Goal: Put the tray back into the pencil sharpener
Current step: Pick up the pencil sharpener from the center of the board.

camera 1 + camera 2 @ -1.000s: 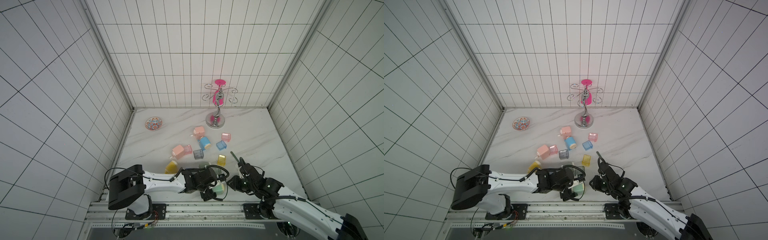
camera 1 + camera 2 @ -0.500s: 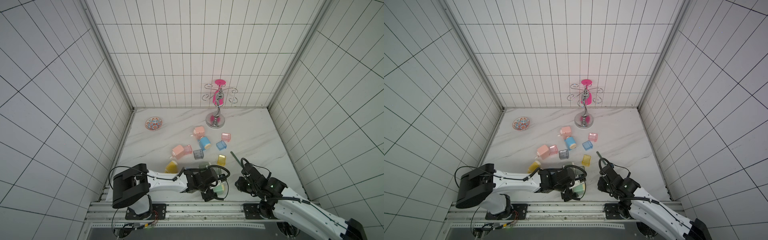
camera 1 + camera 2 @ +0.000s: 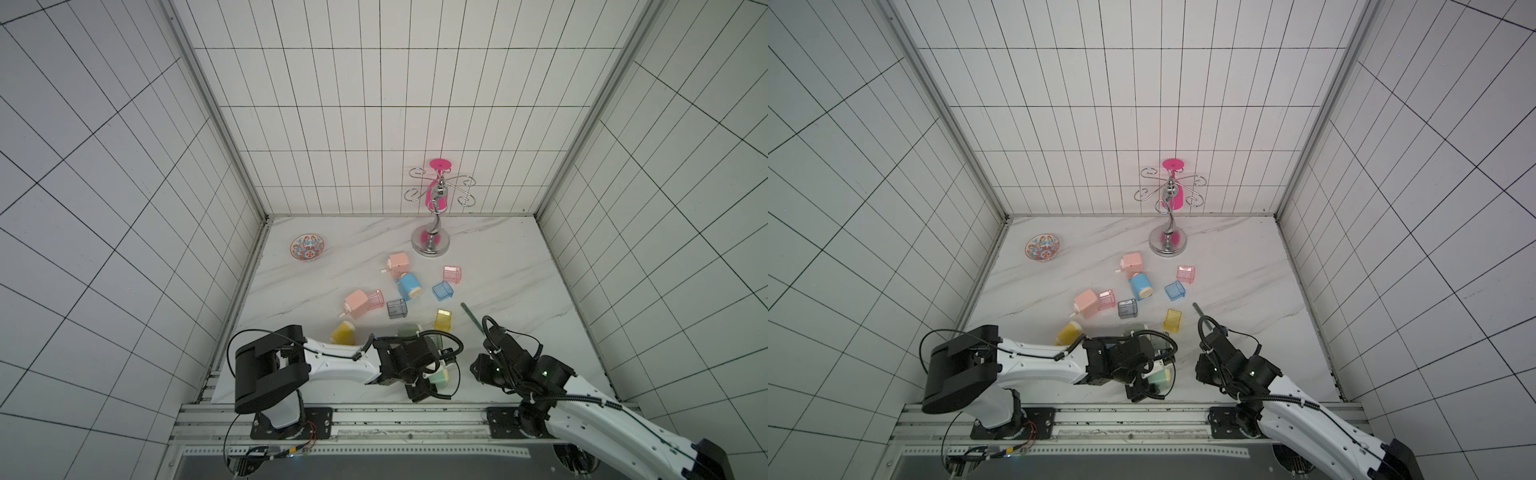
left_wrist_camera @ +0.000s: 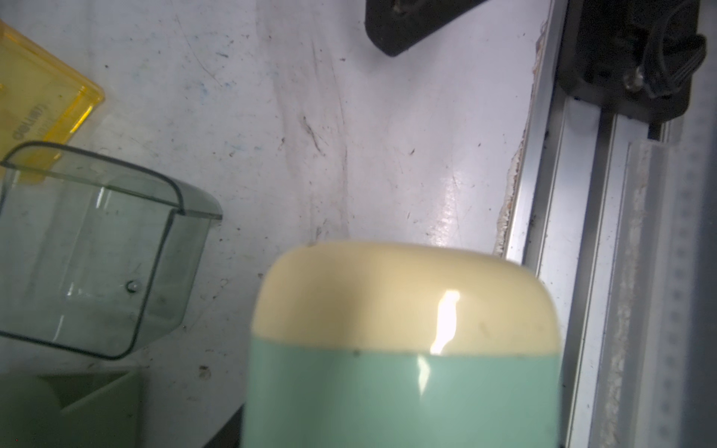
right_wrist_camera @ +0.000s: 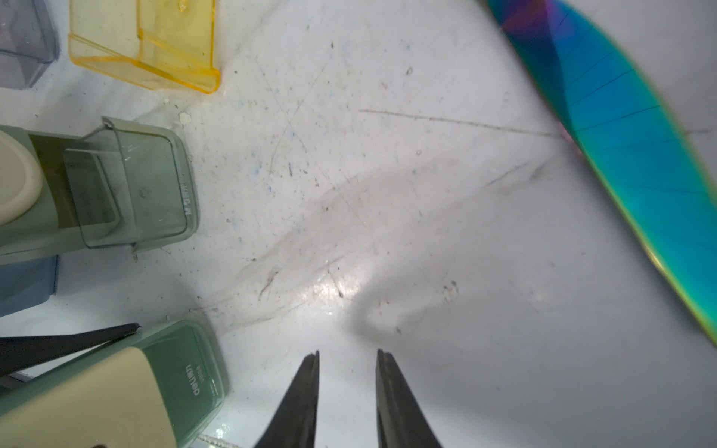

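A mint-green and cream pencil sharpener (image 3: 441, 377) (image 3: 1160, 376) (image 4: 403, 349) lies near the table's front edge, inside my left gripper (image 3: 432, 374) (image 3: 1152, 374). In the right wrist view one black finger (image 5: 70, 341) of that gripper rests against the sharpener (image 5: 116, 388). A dark green see-through tray (image 5: 182, 368) sits flush in its end. In the left wrist view the sharpener hides my left fingers. My right gripper (image 5: 347, 353) (image 3: 478, 370) (image 3: 1202, 370) hangs just right of the sharpener, open a little, with nothing between its fingers.
A second pale green sharpener (image 5: 23, 194) has a grey-green tray (image 5: 132, 190) (image 4: 89, 252) at its open slot. A yellow tray (image 5: 143, 42) (image 3: 443, 320) and an iridescent strip (image 5: 620, 155) (image 3: 469, 313) lie nearby. Pink and blue sharpeners, loose trays, a patterned bowl (image 3: 307, 247) and a chrome stand (image 3: 432, 245) are farther back.
My right arm has shifted a little to the right. The left arm has also shifted a little to the right, and the sharpener has stayed in place.
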Available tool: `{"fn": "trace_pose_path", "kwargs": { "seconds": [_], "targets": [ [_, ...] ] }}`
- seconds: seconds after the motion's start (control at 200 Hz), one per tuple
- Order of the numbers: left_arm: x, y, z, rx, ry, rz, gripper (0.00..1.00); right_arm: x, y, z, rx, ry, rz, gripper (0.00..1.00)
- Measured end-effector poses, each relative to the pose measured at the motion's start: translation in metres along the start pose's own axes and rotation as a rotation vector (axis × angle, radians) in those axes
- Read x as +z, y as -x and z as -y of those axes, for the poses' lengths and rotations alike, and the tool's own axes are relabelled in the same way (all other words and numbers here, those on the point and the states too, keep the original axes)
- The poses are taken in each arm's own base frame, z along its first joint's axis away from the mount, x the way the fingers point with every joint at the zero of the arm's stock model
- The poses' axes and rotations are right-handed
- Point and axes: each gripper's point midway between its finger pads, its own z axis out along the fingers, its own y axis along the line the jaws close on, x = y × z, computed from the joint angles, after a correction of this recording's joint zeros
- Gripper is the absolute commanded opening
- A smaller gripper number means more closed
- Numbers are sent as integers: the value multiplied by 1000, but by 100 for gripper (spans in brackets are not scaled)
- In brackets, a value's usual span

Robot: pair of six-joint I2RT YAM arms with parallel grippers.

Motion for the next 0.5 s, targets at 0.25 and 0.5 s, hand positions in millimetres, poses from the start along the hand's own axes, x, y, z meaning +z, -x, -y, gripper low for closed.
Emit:
{"fn": "trace_pose_path", "kwargs": {
  "seconds": [0.25,0.5],
  "targets": [
    [0,6,-1,-8,0,14,49,-2,1,-1,-6,9,7,28],
    [-1,9,1,-13,5,23,30,-4,1,1,-11,4,16,28]
  ]
}}
